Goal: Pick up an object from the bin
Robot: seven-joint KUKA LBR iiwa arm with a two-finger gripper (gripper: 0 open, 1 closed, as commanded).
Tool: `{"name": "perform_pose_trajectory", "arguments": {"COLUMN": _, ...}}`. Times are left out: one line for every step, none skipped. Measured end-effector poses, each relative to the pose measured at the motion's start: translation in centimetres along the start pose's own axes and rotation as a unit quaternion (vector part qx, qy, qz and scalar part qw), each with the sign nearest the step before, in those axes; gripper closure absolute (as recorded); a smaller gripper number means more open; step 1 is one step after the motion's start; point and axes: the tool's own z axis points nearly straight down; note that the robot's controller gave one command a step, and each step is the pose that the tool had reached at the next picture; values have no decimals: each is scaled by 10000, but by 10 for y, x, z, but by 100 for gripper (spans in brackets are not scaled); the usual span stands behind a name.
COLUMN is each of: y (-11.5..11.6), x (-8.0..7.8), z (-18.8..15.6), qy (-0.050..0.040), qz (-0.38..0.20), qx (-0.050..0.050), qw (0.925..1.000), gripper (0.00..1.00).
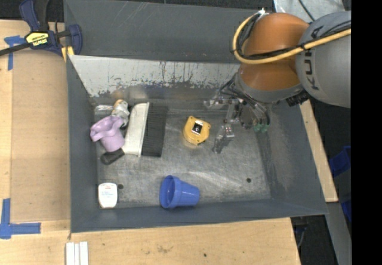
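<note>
Right of centre in the frame, your claw [228, 129] hangs just beside the yellow tape measure [196, 131] on the bin [83, 138] floor, open or closed you cannot tell, so centre over it before descending.

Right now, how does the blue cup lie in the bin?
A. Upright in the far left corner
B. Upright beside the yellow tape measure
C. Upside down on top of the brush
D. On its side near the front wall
D: the blue cup lies tipped over with its open mouth facing left, close to the front wall of the bin and to the right of the small white case.
</note>
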Motion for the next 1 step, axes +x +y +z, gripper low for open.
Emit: {"name": "perform_pose_trajectory", "arguments": {"y": -4, "x": -29, "z": -3, "qy": -30, "qz": -324, "qx": 3, "qw": 9995, "gripper": 0}}
